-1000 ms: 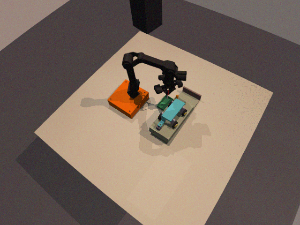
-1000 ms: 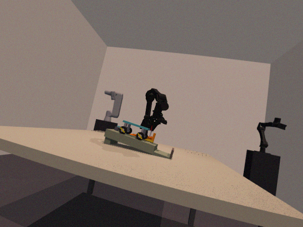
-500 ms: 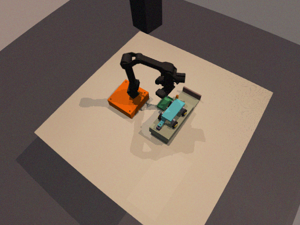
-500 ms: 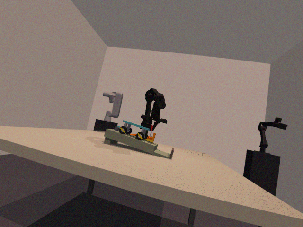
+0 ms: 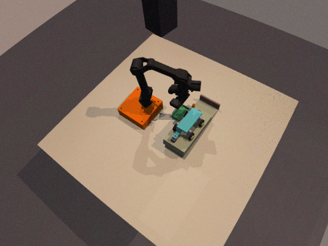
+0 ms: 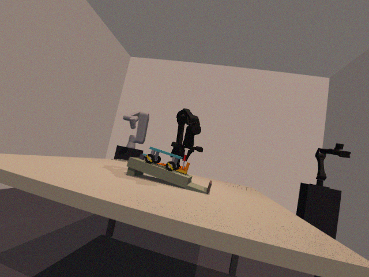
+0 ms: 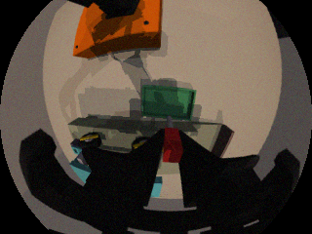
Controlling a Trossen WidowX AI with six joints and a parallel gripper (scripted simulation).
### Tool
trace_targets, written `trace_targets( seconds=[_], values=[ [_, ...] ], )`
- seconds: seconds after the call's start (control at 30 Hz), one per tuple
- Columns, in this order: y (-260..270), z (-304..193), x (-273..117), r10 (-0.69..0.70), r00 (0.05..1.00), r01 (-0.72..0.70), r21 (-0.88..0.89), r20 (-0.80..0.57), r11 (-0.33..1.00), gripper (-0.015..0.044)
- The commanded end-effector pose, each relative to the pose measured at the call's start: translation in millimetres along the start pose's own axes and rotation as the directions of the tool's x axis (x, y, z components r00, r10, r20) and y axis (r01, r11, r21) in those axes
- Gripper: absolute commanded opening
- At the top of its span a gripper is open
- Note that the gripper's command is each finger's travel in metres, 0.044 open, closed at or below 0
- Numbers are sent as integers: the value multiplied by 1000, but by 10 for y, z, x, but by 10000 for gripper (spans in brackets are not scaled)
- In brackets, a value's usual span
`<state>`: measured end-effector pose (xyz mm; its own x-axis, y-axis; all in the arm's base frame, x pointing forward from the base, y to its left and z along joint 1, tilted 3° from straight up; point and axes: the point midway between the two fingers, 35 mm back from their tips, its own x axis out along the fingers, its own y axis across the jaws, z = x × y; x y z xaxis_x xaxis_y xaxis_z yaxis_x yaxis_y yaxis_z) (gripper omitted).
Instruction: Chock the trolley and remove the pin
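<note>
My gripper [image 6: 185, 154] [image 7: 170, 133] is shut on the stop pin. The pin's red head [image 6: 185, 158] [image 7: 172, 147] sits between the fingertips, its thin grey shaft pointing down, clear of the ramp's pin hole. It hangs near the green tray [image 5: 177, 114] [image 7: 168, 101] and the ramp's edge; its exact height is unclear. The cyan trolley [image 5: 189, 119] [image 6: 165, 152] stands on the ramp [image 5: 182, 145] [image 6: 157, 173]. The chock's orange handle [image 5: 193, 105] [image 6: 187, 167] stands upright just downhill of a lower wheel on the tray side. Contact with the wheel cannot be made out. The wrist view hides the chock.
The orange base block [image 5: 135, 108] [image 7: 119, 34] of my arm stands beyond the tray. A dark end stop [image 5: 209, 101] [image 6: 209, 186] [image 7: 223, 139] closes the ramp's low end. The trolley's raised deck is close beside the gripper.
</note>
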<state>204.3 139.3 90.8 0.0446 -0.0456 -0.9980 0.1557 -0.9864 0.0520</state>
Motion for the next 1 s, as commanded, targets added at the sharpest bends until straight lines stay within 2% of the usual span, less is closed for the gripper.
trace_targets(
  seconds=[0.0,0.17,0.5,0.97],
  values=[
    [1,91,89,-4,1000,4,2,6,1000,0],
    [1,105,110,-8,1000,8,2,6,1000,0],
    [-93,82,380,-167,986,167,3,6,986,0],
    [-286,100,744,-178,984,177,3,6,984,0]
  ],
)
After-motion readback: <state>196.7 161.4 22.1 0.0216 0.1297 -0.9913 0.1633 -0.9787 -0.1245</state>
